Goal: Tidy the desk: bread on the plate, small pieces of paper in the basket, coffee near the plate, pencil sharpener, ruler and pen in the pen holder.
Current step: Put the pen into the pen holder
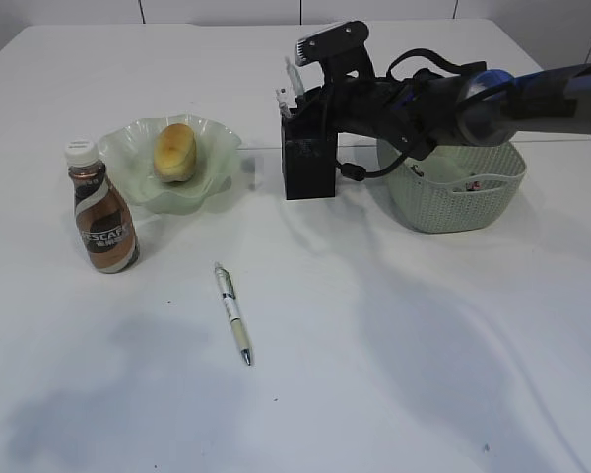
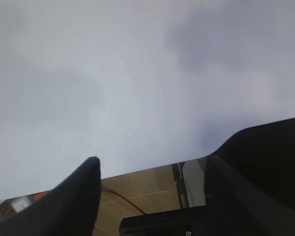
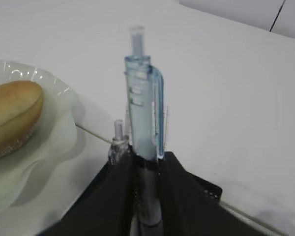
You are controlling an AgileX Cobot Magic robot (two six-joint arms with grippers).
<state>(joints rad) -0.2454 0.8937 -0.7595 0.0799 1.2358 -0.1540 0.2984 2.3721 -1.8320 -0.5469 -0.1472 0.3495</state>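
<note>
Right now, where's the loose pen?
Exterior view: the pen lies flat on the desk, front centre-left, right of the coffee and below the plate.

Legible text: one item.
Coffee bottle [image 1: 103, 220]: partial brand lettering "ESCAF" on brown-and-white swirl label; nothing else readable.

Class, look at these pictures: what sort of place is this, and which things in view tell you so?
Probably a staged desk in a robot lab or test room: a plain white tabletop with a black mesh pen holder, a loose pen, and a snack, bread on a green plate.
</note>
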